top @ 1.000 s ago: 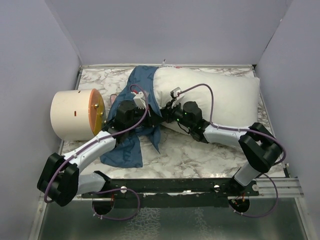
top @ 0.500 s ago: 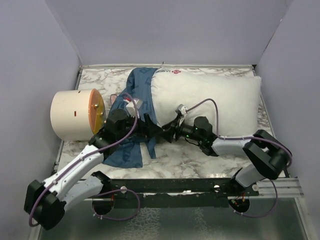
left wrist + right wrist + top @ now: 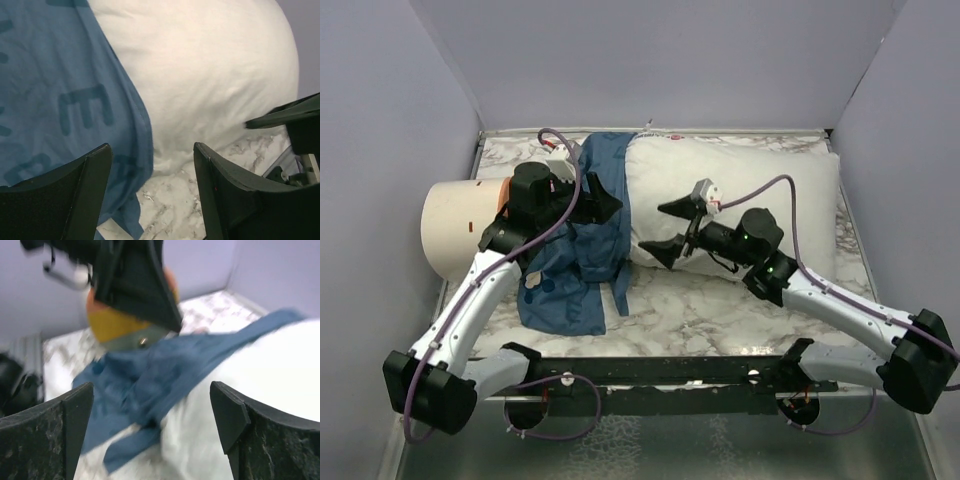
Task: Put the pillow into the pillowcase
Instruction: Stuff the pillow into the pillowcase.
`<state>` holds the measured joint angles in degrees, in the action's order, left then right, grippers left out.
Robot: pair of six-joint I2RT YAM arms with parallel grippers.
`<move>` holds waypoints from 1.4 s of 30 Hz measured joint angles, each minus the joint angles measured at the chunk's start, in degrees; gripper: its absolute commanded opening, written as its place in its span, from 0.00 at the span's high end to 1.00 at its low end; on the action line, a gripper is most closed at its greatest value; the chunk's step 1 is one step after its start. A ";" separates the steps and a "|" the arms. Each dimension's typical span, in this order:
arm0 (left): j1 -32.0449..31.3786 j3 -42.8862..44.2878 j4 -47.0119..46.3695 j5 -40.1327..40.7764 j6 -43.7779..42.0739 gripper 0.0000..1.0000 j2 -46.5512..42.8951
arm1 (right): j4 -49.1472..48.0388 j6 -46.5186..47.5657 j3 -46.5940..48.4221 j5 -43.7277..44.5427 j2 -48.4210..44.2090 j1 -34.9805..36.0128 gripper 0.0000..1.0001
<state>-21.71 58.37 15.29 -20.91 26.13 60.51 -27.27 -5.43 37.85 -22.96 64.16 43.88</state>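
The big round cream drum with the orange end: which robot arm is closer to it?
Left. The left fingers hover over the blue pillowcase, next to the drum. The right fingers are farther off, at the near edge of the white pillow.

Both grips are released. The left gripper (image 3: 152,150) and the right gripper (image 3: 650,230), clamped 1 second ago at the left end of the pillow (image 3: 750,180), are now seen spread wide, lifted clear and holding nothing. The left arm is swung back over the pillowcase (image 3: 570,295), and the right arm is stretched out lower. The pillow lies flat along the back edge.
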 measured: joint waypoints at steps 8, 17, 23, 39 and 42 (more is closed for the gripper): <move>6.62 4.15 -2.03 -2.84 -0.98 0.32 8.83 | 10.75 -4.46 33.05 2.56 19.10 -12.57 0.00; 7.23 -2.43 -4.57 -4.20 -0.02 0.31 2.64 | 31.32 -5.64 64.35 2.14 49.99 -18.16 0.35; 7.41 -5.22 -4.87 -4.15 0.26 0.31 -0.37 | 30.88 -4.00 54.60 1.25 49.55 -17.79 0.83; -3.72 13.16 -5.18 8.90 -8.31 0.40 20.44 | 7.08 -7.76 31.47 -2.29 40.33 -14.69 0.94; -4.79 17.09 -2.64 15.82 -11.69 0.40 24.09 | 4.98 -8.46 30.34 -2.36 40.17 -14.69 0.94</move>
<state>-26.50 75.46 12.64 -5.08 14.44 84.60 -22.28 -13.89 68.18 -25.32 104.33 29.19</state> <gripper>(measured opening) 0.599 0.101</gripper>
